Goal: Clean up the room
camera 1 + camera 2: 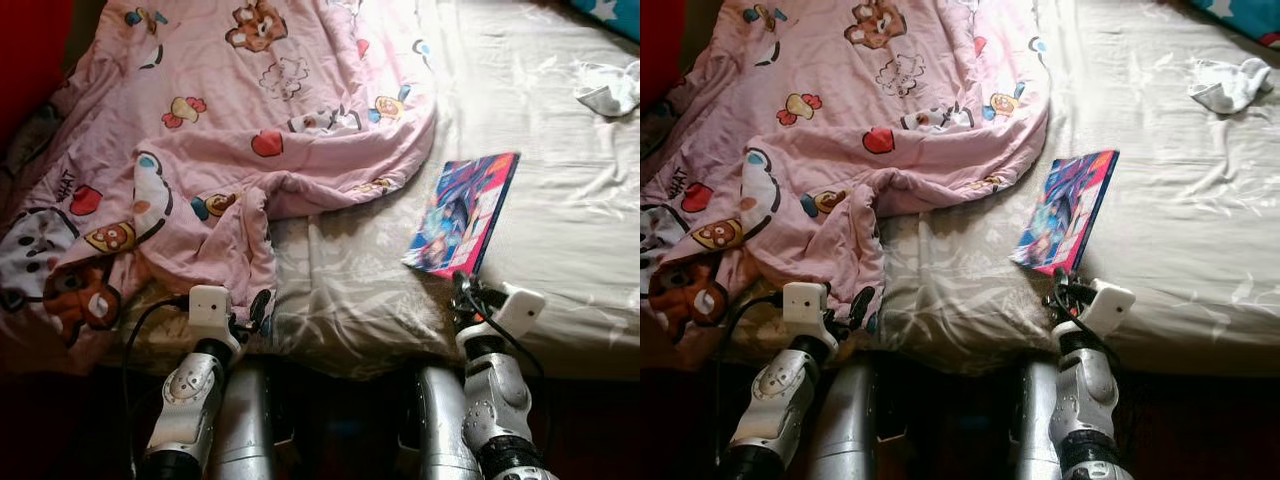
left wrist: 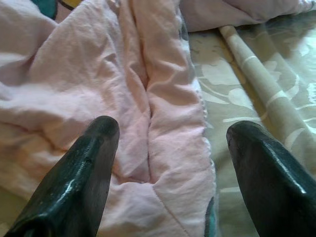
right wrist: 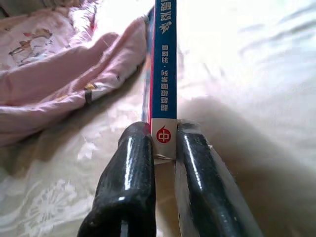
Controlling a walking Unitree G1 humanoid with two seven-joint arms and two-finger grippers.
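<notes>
Right end effector pinches book above bed; left end effector spread wide.

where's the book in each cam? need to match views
Left eye view: book is held above the bed sheet, right of centre, right gripper at its near edge.
Right eye view: book, just right of centre.
Left wrist view: not in it; open fingers over the pink blanket.
Right wrist view: book's blue spine clamped edge-on between the fingers.
Shared landmark: the pink blanket.
</notes>
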